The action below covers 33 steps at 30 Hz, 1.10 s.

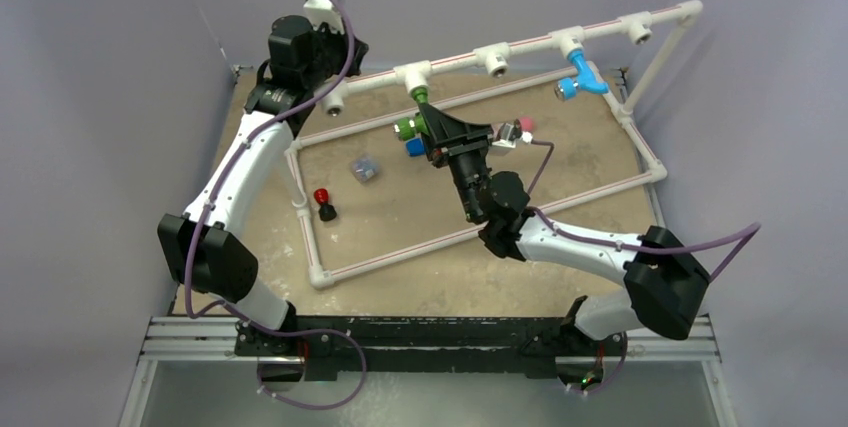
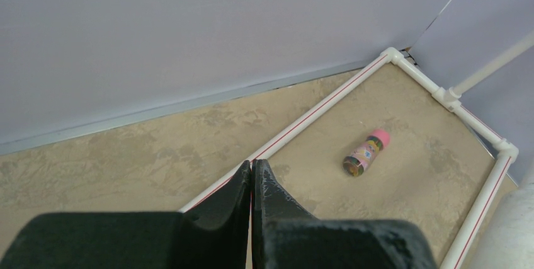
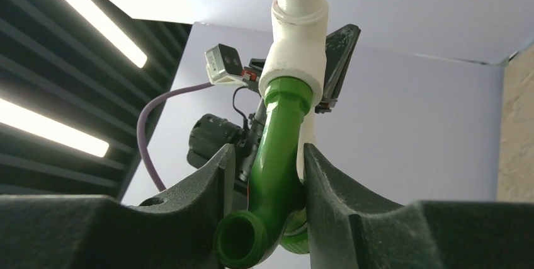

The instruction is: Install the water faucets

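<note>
The green faucet (image 3: 275, 155) has its neck entered in the mouth of a white T-fitting (image 3: 296, 36) on the raised pipe rail (image 1: 530, 44). The fingers of the right hand (image 3: 269, 155) pinch it at the bend. The light blue faucet (image 1: 580, 79) hangs from a fitting further right along the rail.

Seating looks like the step in hand. Push straight along the socket's axis with a slight twist, and put no sideways lever on the rail.

Open room lies toward the arm bases. The frame's back pipe (image 1: 470, 97) on the surface (image 1: 420, 237) runs far beneath. The left hand (image 2: 252, 167), pressed together and empty, hovers near the rail's left end.
</note>
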Available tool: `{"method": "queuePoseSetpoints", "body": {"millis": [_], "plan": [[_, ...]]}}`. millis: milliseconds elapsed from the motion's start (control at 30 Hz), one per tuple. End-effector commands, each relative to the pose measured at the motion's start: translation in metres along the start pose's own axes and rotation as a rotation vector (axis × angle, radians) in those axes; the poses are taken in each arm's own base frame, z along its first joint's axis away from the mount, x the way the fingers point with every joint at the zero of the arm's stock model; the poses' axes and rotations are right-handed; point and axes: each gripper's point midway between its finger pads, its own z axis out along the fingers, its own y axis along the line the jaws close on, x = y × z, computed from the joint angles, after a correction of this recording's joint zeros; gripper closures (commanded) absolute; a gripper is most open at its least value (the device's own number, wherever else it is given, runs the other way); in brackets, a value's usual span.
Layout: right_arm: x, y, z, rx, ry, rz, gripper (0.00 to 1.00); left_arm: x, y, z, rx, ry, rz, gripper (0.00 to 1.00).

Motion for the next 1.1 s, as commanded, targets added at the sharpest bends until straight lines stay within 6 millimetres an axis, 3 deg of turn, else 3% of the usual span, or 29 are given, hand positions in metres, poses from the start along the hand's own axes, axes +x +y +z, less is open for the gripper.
{"method": "queuePoseSetpoints", "body": {"millis": [0, 133, 367, 533, 667, 733, 933, 1067], "plan": [[0.017, 0.013, -0.007, 0.008, 0.103, 0.234, 1.00, 0.114, 0.016, 0.005, -0.031, 0.329, -0.072, 1.00], [0.015, 0.014, -0.008, 0.015, 0.099, 0.142, 0.94, 0.112, 0.016, 0.004, -0.035, 0.323, -0.068, 1.00], [-0.003, 0.011, -0.013, 0.068, 0.046, -0.143, 0.52, 0.114, 0.017, 0.005, -0.040, 0.327, -0.068, 1.00], [-0.016, 0.027, -0.020, 0.027, 0.035, -0.294, 0.34, 0.116, 0.019, 0.006, -0.046, 0.331, -0.067, 1.00], [-0.014, 0.034, -0.014, 0.022, 0.053, -0.443, 0.30, 0.115, 0.018, 0.007, -0.043, 0.331, -0.067, 1.00], [-0.015, 0.028, -0.011, 0.053, 0.050, -0.496, 0.29, 0.116, 0.019, 0.007, -0.046, 0.333, -0.066, 1.00], [-0.014, 0.022, -0.002, 0.074, 0.042, -0.577, 0.29, 0.116, 0.019, 0.007, -0.047, 0.332, -0.064, 1.00], [-0.012, 0.029, 0.008, 0.061, 0.029, -0.629, 0.30, 0.115, 0.019, 0.007, -0.044, 0.332, -0.066, 1.00]]}}
